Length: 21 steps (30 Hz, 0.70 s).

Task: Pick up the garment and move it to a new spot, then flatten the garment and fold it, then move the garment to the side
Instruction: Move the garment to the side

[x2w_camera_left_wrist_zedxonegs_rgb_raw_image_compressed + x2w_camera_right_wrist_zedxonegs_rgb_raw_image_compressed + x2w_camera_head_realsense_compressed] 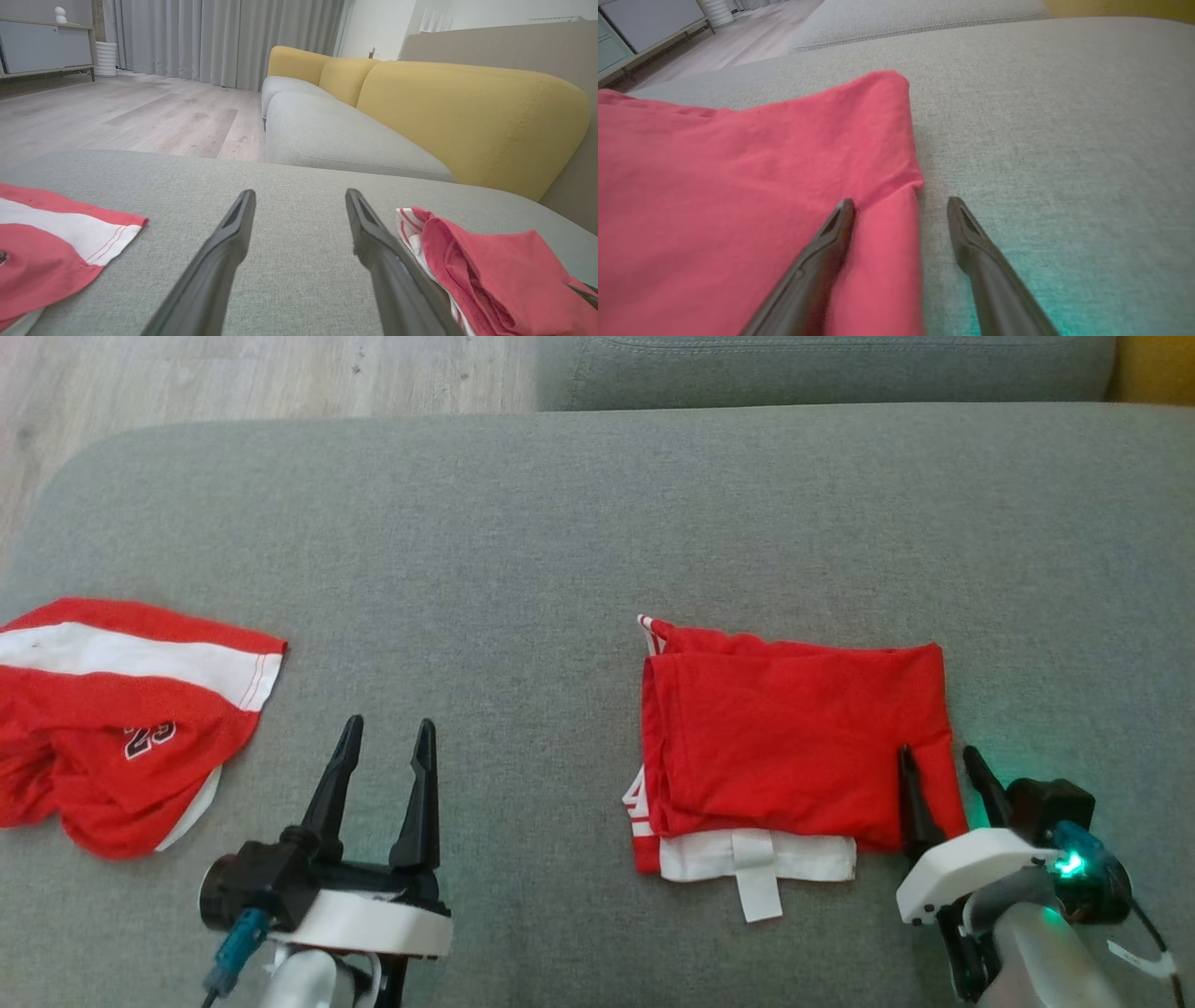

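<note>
**Folded red garment** [794, 747]: it is lying flat as a rough rectangle on the grey cushion [560, 523], right of the middle in the head view. A white band [709, 859] is showing along its near edge, and a white tab [758, 887] is hanging from the band onto the cushion. Striped trim is peeking out at the far left corner.

**Right gripper** [937, 752]: it is straddling the garment's right edge near the near corner. Its fingers are standing well apart and gripping nothing. One finger is lying over the red cloth and the other over bare cushion. Whether the tips are touching the cloth cannot be told. A green light [1069, 863] is glowing on the wrist.

**Left gripper** [390, 722]: it is hovering over bare cushion between the two garments. Its fingers are likewise spread and holding nothing.

**Second red garment** [112, 728]: it is lying crumpled at the cushion's left end, showing a white stripe and a number.

**Surroundings:** a grey-and-yellow sofa [467, 116] is standing beyond the cushion, beside a wooden floor [140, 112] and grey curtains [224, 37].
</note>
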Motion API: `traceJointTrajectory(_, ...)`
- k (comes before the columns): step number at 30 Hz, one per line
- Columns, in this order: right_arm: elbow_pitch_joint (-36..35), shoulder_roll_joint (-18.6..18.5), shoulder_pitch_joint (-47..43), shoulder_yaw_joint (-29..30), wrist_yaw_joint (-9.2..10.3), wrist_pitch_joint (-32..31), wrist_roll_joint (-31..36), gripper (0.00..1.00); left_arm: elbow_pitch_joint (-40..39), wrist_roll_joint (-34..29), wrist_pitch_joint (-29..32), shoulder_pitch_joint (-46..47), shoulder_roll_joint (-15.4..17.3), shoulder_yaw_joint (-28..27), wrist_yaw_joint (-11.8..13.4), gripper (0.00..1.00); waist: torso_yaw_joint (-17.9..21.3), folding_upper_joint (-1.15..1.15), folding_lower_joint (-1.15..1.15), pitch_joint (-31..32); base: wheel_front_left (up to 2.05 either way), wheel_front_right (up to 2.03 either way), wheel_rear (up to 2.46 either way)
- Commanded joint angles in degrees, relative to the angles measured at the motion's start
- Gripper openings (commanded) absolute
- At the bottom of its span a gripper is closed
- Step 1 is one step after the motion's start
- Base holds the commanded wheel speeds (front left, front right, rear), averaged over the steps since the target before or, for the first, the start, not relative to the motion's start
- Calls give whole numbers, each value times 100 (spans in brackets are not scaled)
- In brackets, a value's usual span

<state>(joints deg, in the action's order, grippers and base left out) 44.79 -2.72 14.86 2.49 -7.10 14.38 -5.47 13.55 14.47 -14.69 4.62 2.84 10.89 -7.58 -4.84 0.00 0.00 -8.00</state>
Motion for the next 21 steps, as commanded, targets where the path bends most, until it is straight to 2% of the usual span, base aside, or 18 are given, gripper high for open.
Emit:
traceJointTrajectory(1,-42,-16,168,-141,-39,61,4,100,-146,-18,-30,203,4,-161,9,100,-11,0,0,-4,0,0,0)
traceJointTrajectory(7,409,-16,306,-298,-39,-22,-136,100,-122,-26,-30,210,4,-135,9,100,-31,0,0,-16,0,0,0)
traceJointTrajectory(8,470,-16,328,-349,-39,-40,-169,94,-118,-26,-30,208,4,-136,9,100,-25,0,0,-12,0,0,0)
traceJointTrajectory(9,518,-16,351,-385,-39,-41,-185,5,-114,-26,-30,204,4,-140,9,100,-13,0,0,-10,0,0,0)
traceJointTrajectory(10,554,-16,374,-404,-39,-37,-184,0,-110,-28,-30,202,4,-143,9,100,0,0,0,-8,0,0,0)
traceJointTrajectory(16,517,-31,535,-362,-39,14,139,0,-152,-30,-30,214,4,-215,9,100,196,0,0,-10,0,0,0)
traceJointTrajectory(21,191,-249,791,-659,-39,40,414,0,-215,-213,-30,303,4,-195,9,100,488,0,0,-141,0,0,0)
